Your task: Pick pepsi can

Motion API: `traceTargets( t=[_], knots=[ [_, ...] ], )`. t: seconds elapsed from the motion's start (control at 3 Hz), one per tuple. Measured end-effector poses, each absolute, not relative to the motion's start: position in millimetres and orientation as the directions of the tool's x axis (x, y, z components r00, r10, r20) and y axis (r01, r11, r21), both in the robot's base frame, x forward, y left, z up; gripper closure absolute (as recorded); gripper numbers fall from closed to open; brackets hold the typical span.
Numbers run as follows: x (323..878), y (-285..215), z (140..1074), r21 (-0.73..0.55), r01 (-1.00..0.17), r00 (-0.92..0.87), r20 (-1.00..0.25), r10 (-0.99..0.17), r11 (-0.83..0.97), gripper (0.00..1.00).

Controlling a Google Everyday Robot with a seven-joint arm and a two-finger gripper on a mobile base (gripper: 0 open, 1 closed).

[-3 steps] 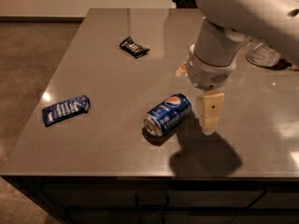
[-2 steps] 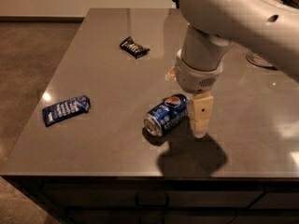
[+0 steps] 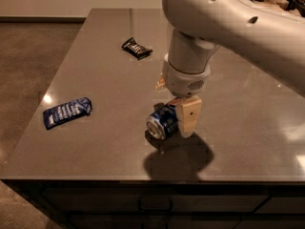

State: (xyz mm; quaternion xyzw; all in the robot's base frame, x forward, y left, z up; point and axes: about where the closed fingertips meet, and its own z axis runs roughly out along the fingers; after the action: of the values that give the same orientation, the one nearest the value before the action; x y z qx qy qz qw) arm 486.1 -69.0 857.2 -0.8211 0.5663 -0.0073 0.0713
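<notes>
Across nearly the whole view, saw a glossy grey table (image 3: 109,142) with lamp glare on its top. Over its right half, found a bulky white arm (image 3: 228,23) spanning from two o'clock down to a round wrist (image 3: 187,78). Below that wrist, a little toward five o'clock of the table's middle, found the gripper (image 3: 176,109) low over the top, released and grasping nothing, jaws standing apart. Made out one tan finger (image 3: 189,117) on the near side and a second tan stub peeking out at ten o'clock of the wrist. Saw a dark shadow (image 3: 178,159) on the table beneath, spreading toward six o'clock.

Well apart at nine o'clock of the gripper, near the table's left edge, spotted a flat crumpled blue wrapper (image 3: 67,112) lying alone.

Right by the gripper, found the pepsi can (image 3: 163,122) on its side on the table, silver end facing seven o'clock, blue body running back toward one o'clock under the wrist. Saw the near finger at the can's three o'clock flank, touching or just beside it; could not tell which.

Far up at eleven o'clock of the can, well clear of everything else, noticed a small black snack bar (image 3: 137,48) lying flat.
</notes>
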Motion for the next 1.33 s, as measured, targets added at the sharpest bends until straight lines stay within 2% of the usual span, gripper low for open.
traceTargets(
  t=[0.67, 1.0, 1.33],
  knots=[
    [485, -75, 863, -0.101, -0.934, 0.348, -0.047, -0.936, -0.342, 0.65],
    [487, -74, 893, -0.118, -0.941, 0.327, -0.078, -0.942, -0.317, 0.87],
    [495, -69, 928, -0.138, -0.948, 0.305, -0.126, -0.944, -0.287, 1.00]
  ],
)
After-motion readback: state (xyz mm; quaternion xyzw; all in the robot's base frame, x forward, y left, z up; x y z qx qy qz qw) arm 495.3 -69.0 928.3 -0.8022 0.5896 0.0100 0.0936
